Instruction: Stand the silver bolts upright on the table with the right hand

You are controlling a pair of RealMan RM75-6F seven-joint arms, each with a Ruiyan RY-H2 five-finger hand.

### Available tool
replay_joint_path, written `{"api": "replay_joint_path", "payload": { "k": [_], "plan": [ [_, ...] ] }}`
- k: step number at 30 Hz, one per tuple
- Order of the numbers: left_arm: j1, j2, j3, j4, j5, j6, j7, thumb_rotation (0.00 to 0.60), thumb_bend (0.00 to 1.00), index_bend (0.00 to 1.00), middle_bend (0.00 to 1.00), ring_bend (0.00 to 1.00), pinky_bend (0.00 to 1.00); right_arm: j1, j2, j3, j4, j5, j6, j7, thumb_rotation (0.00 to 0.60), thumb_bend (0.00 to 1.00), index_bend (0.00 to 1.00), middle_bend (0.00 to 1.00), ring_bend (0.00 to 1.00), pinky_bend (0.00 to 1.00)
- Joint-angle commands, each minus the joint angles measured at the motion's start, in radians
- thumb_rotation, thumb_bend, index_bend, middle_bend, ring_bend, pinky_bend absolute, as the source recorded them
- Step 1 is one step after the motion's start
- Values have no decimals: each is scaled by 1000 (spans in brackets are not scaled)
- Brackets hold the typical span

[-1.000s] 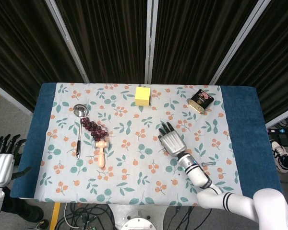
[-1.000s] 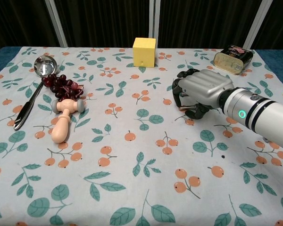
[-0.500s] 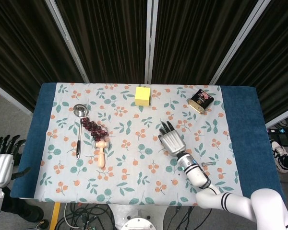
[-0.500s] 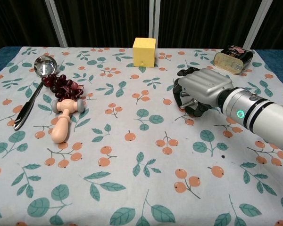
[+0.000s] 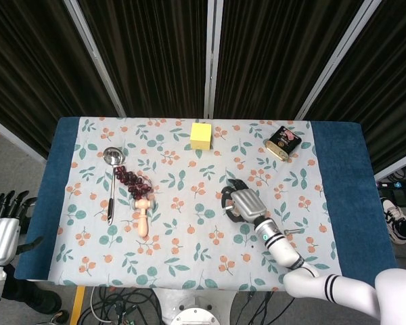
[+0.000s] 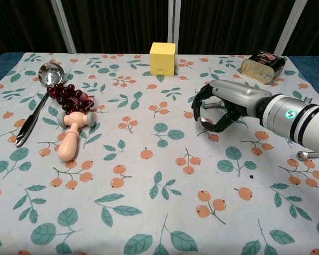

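Nearest me, a second bolt [image 6: 303,155] lies flat on the table [image 6: 149,212] beside my right forearm, and I judge a careless sweep of that arm could roll it toward the edge. Further in, my right hand [image 6: 223,109] is curled around what looks like a bolt [image 6: 211,104], pinched crosswise just above the table. Held so thinly, it may slip from my fingertips or topple if I let go before it is upright. At the far side the tin [image 6: 262,66] has a label too small to read, the yellow block [image 6: 162,58] shows no writing, and my left hand [image 5: 0,230] hangs empty, fingers apart, off the table.
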Motion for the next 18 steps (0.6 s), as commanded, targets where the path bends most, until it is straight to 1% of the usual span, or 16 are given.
{"api": "replay_joint_path", "payload": {
  "k": [1, 10, 18],
  "plan": [
    [0, 1, 0, -2, 0, 0, 1, 600, 0, 200, 106, 6, 0, -8, 29, 8, -17, -22, -50, 131, 600, 410, 596, 253, 0, 0],
    [0, 2, 0, -5, -3, -4, 3, 600, 0, 200, 106, 6, 0, 0, 14, 8, 19, -88, -48, 293, 600, 409, 599, 253, 0, 0],
    [1, 1, 1, -2, -6, -6, 0, 600, 0, 200, 106, 6, 0, 15, -13, 0, 75, -112, -46, 347, 600, 409, 579, 248, 0, 0]
  ]
}}
